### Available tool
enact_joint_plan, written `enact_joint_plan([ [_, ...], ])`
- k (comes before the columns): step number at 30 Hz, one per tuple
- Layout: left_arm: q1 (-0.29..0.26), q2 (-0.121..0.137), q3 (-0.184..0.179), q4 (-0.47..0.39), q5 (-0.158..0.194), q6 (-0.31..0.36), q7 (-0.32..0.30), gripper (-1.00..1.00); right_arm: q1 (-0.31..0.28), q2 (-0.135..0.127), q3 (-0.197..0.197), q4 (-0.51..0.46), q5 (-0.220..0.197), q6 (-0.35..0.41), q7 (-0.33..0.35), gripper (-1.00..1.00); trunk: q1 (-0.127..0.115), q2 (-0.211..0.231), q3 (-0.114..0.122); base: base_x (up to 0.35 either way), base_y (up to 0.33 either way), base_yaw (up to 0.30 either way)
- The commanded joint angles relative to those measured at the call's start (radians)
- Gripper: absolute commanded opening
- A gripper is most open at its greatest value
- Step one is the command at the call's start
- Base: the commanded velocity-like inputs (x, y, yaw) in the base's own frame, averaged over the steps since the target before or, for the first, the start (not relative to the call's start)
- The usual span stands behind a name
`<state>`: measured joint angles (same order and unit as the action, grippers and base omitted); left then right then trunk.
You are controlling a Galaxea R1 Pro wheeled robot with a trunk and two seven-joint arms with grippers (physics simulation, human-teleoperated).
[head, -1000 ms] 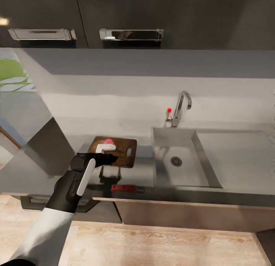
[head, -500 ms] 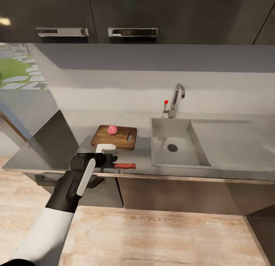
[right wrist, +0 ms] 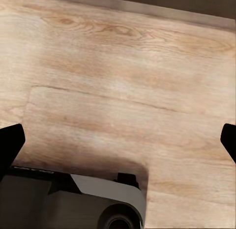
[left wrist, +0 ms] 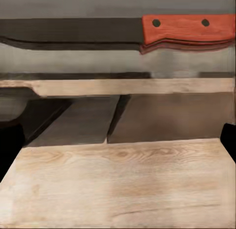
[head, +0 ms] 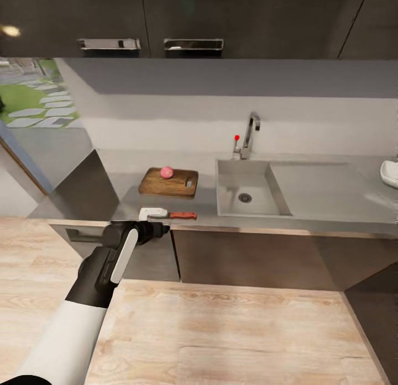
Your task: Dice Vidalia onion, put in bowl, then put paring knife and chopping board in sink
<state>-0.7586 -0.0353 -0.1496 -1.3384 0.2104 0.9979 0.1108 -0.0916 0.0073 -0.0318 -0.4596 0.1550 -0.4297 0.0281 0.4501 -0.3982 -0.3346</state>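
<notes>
Dark upper cabinets (head: 232,15) run along the top of the head view, two of them fitted with chrome bar handles (head: 193,43) set side by side. Below them a pale grey wall (head: 182,120) forms the backsplash. To the far left, a window or opening (head: 33,98) shows green grass and pale stepping stones outside. A grey angled panel (head: 83,186) stands at the left end of the run of units. Dark grey base cabinets (head: 249,260) sit under the work surface. The floor (head: 221,335) is light wood planking with visible grain; the same planks appear in both wrist views (left wrist: 118,184) (right wrist: 132,81).
</notes>
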Motion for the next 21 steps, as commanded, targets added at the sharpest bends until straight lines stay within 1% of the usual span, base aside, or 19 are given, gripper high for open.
enact_joint_plan([
  [1,-0.001,0.000,-0.001,0.001,0.011,0.004,0.010,1.00,0.000,0.001,-0.004,0.000,0.005,-0.003,0.003,1.00,0.000,-0.002,-0.002,-0.340,0.000,0.000],
  [6,-0.001,0.000,-0.002,0.007,0.011,0.004,0.010,1.00,0.000,0.001,-0.004,0.000,0.005,-0.003,0.003,1.00,0.000,-0.002,-0.002,-0.336,0.000,0.000],
  [10,0.004,0.000,-0.002,0.031,0.011,0.002,0.009,1.00,0.000,0.000,-0.004,0.001,0.005,-0.003,0.003,1.00,0.000,-0.002,-0.002,-0.077,0.000,0.000],
  [12,0.022,0.000,-0.002,0.034,0.011,0.001,0.008,1.00,0.000,0.000,-0.004,0.001,0.005,-0.003,0.002,1.00,0.000,-0.002,-0.002,-0.021,0.000,0.000],
  [14,0.065,0.000,-0.002,0.037,0.011,-0.008,0.006,1.00,0.000,0.000,-0.004,0.001,0.005,-0.003,0.002,1.00,0.000,-0.002,-0.002,-0.007,0.000,0.000],
  [15,0.078,0.000,-0.002,0.038,0.011,-0.015,0.006,1.00,0.000,0.000,-0.004,0.001,0.005,-0.003,0.002,1.00,0.000,-0.002,-0.002,-0.004,0.000,0.000],
  [16,0.109,0.001,-0.002,0.041,0.011,-0.040,0.006,1.00,0.000,0.000,-0.005,0.001,0.005,-0.003,0.003,1.00,0.000,-0.002,-0.002,-0.003,0.000,0.000],
  [17,0.148,0.001,-0.002,0.045,0.011,-0.080,0.006,1.00,0.000,0.000,-0.005,0.001,0.005,-0.003,0.003,1.00,0.000,-0.002,-0.002,-0.002,0.000,0.000],
  [18,0.192,0.002,-0.002,0.051,0.011,-0.134,0.006,1.00,0.000,0.000,-0.005,0.001,0.005,-0.003,0.003,1.00,0.000,-0.002,-0.002,-0.001,0.000,0.000],
  [19,0.215,0.002,-0.002,0.054,0.011,-0.166,0.006,1.00,0.000,0.000,-0.005,0.001,0.005,-0.003,0.003,1.00,0.000,-0.002,-0.002,0.000,0.000,0.000],
  [20,0.261,0.002,-0.001,0.061,0.010,-0.231,0.006,1.00,0.000,0.000,-0.005,0.001,0.005,-0.003,0.003,1.00,0.000,-0.002,-0.002,0.000,0.000,0.000],
  [21,0.333,0.003,-0.001,0.074,0.010,-0.327,0.006,1.00,0.000,0.000,-0.005,0.001,0.005,-0.003,0.003,1.00,0.000,-0.002,-0.002,0.000,0.000,0.000],
])
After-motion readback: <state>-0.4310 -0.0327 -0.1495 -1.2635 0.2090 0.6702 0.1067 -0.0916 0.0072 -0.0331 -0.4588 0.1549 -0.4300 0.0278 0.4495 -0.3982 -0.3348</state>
